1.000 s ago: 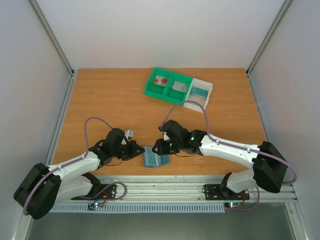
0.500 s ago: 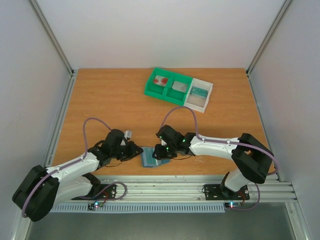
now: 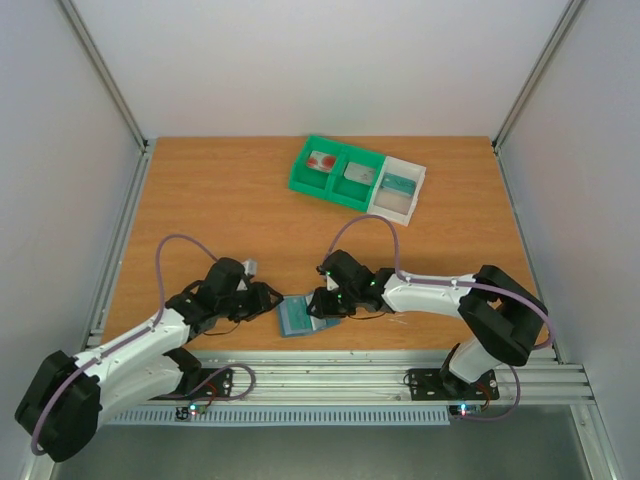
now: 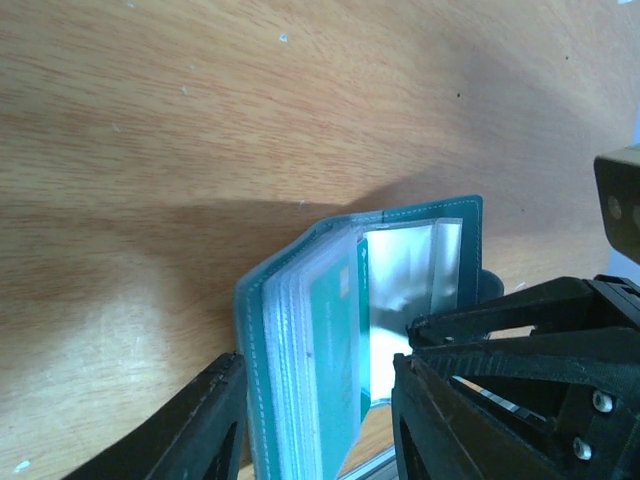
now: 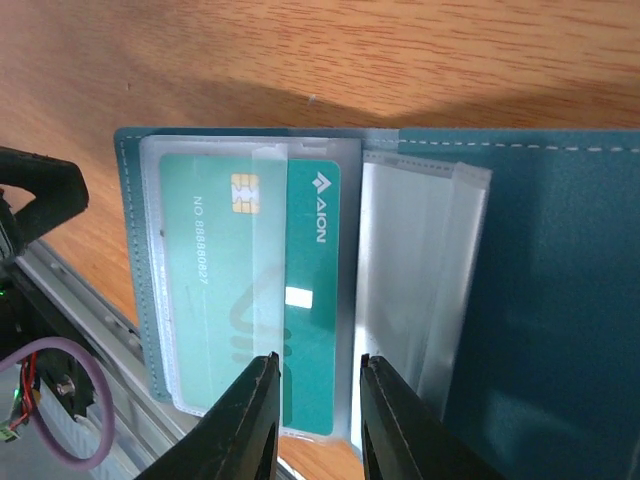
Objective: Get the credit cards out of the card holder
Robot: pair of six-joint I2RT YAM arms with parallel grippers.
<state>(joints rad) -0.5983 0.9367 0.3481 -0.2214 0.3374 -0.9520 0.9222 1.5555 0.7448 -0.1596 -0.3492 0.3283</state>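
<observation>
card holder (image 3: 297, 317) lies open between left gripper (image 3: 268, 302) and right gripper (image 3: 325, 305).

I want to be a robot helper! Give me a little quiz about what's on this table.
1. Which colour is the card inside the card holder? A red, B green, C black.
2. True or false: the card holder lies folded shut.
3. Fill in: ___ compartments of the tray hold a card.
Key: 1 B; 2 false; 3 three.
</observation>
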